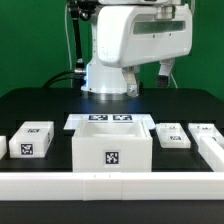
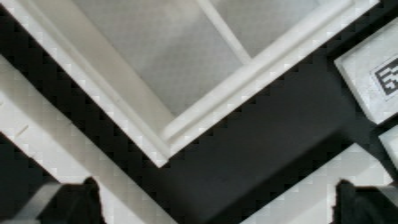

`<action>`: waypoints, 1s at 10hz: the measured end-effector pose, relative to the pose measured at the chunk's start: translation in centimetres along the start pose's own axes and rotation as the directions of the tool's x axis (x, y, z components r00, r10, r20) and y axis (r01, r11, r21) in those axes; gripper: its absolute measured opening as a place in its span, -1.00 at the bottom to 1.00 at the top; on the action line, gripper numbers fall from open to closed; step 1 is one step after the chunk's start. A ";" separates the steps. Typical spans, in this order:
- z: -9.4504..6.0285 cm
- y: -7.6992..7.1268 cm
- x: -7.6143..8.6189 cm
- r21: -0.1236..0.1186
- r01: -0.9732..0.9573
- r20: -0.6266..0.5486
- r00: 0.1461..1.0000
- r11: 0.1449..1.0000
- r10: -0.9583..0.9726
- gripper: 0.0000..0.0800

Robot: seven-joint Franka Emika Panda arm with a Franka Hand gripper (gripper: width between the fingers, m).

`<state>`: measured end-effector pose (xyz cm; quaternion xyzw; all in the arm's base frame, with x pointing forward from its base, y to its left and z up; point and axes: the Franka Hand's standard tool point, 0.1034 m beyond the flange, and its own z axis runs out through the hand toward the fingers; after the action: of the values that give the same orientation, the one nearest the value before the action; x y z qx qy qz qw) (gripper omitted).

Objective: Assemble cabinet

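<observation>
The cabinet is a large white open-topped box with a tag on its front, standing at the table's front middle. In the wrist view a white rim corner with a grey inside lies below; it looks like the cabinet's corner. My gripper is open and empty. Its dark fingertips stand far apart, one on each side of that corner, above it and not touching. In the exterior view the arm's white upper link shows at the back; the gripper's two fingers are seen below it.
The marker board lies behind the cabinet. Small tagged white blocks sit to the exterior view's left and right. A white rail runs along the front and up the right side. A tagged white part shows in the wrist view.
</observation>
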<state>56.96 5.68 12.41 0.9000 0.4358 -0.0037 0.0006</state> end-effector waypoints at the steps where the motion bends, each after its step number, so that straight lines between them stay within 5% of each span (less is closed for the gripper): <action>1: 0.0 0.0 0.0 0.000 0.000 0.000 1.000 1.000 0.000 0.62; 7: -0.1 -0.1 -0.4 0.003 0.009 0.005 1.000 1.000 -0.009 0.62; 10: -0.4 -1.7 -4.2 0.019 0.157 0.032 0.987 0.987 -0.158 0.62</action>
<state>53.04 3.48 12.86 0.8626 0.5055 -0.0222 0.0000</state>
